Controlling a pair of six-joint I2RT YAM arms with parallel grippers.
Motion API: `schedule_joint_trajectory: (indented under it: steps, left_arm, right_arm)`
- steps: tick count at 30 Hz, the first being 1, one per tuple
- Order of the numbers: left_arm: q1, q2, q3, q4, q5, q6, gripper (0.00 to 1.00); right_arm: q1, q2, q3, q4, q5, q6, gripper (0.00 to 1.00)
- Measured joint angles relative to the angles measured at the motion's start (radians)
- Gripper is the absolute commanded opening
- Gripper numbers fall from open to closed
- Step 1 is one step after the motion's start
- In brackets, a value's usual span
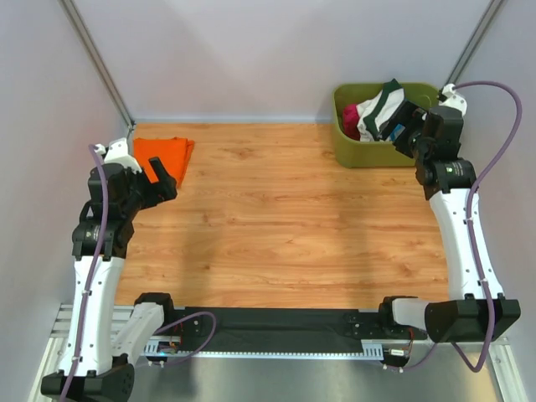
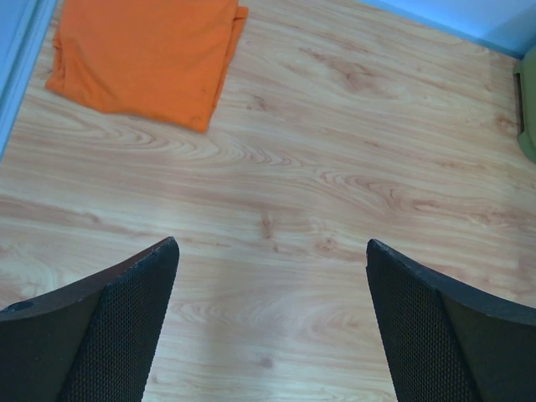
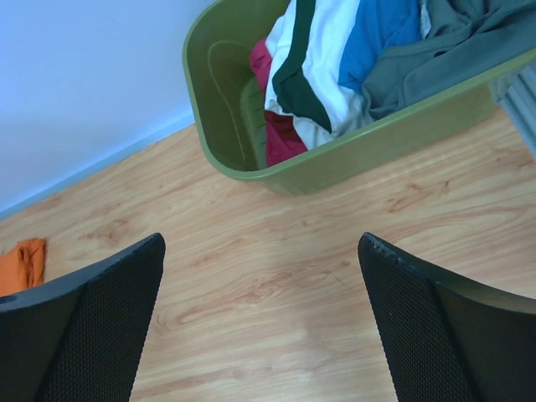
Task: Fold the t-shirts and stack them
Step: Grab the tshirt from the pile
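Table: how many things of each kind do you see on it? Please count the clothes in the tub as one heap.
Orange shirt: 1
Green tub: 1
Clothes heap, inside the tub: 1
Total: 3

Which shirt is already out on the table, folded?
The orange t-shirt, lying folded flat at far left; the other clothes are heaped in the olive tub.

arms (image 1: 456,230): white links, black joints | cables (image 1: 490,83): purple | fingers (image 2: 126,335): black, seemingly mesh-textured inner faces
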Motion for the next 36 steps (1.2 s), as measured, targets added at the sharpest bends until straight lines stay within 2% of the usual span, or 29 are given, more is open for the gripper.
schedule_joint_trajectory:
  steps: [7, 11, 14, 15, 16, 18, 20, 23, 30, 33, 36]
  left_arm:
    - [0.0, 0.009, -0.015, 0.02, 0.031, 0.001, 0.99]
    - [0.0, 0.028, -0.029, 0.03, 0.071, 0.001, 1.0]
    - [0.0, 0.062, -0.029, 0.048, 0.103, 0.001, 0.99]
    - [0.0, 0.076, -0.029, 0.052, 0.113, 0.002, 1.0]
    - [0.0, 0.091, -0.029, 0.055, 0.121, 0.003, 0.99]
    - [0.0, 0.12, -0.029, 0.065, 0.137, 0.005, 0.99]
    - [0.0, 0.145, -0.029, 0.074, 0.147, 0.006, 0.99]
    - [0.0, 0.183, -0.027, 0.089, 0.162, 0.005, 0.99]
    - [0.0, 0.286, 0.044, 0.129, 0.184, 0.003, 1.0]
    - [0.0, 0.29, 0.045, 0.147, 0.188, 0.0, 0.99]
    - [0.0, 0.291, 0.045, 0.158, 0.187, -0.004, 1.0]
  right_arm:
    - [0.0, 0.037, 0.065, -0.025, 0.081, -0.024, 1.0]
    - [0.0, 0.135, 0.167, -0.048, 0.129, -0.026, 1.0]
    - [-0.006, 0.267, 0.28, -0.087, 0.164, -0.021, 1.0]
    - [-0.014, 0.328, 0.343, -0.107, 0.165, -0.018, 0.98]
    - [-0.025, 0.406, 0.43, -0.148, 0.165, -0.018, 0.9]
    - [-0.05, 0.552, 0.597, -0.181, 0.17, -0.021, 0.8]
    - [-0.077, 0.668, 0.73, -0.216, 0.171, -0.023, 0.77]
    - [-0.12, 0.793, 0.83, -0.253, 0.168, -0.027, 0.71]
    - [-0.18, 0.917, 0.844, -0.253, 0.147, -0.066, 0.76]
    - [-0.184, 0.951, 0.845, -0.218, 0.119, -0.115, 0.71]
    - [-0.183, 0.974, 0.845, -0.174, 0.084, -0.155, 0.7]
